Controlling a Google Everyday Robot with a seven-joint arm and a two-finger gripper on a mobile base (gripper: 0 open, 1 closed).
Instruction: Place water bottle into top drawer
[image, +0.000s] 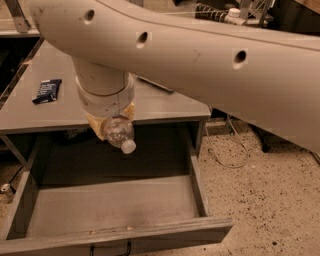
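Observation:
My gripper (111, 122) hangs below the arm's wrist at the table's front edge, over the back of the open top drawer (115, 205). It is shut on the water bottle (117, 132), a small clear crinkled bottle whose white cap points down and toward the front right. The bottle hangs in the air above the drawer's grey floor. The drawer is pulled out wide, with its flat front panel and dark handle (110, 248) at the bottom edge of the view. The gripper's fingers are partly hidden by the bottle.
A dark blue packet (47, 90) lies on the grey table top (60, 107) at the left. My big arm crosses the upper view and hides the table's right part. Speckled floor (265, 200) with a cable lies to the right of the drawer.

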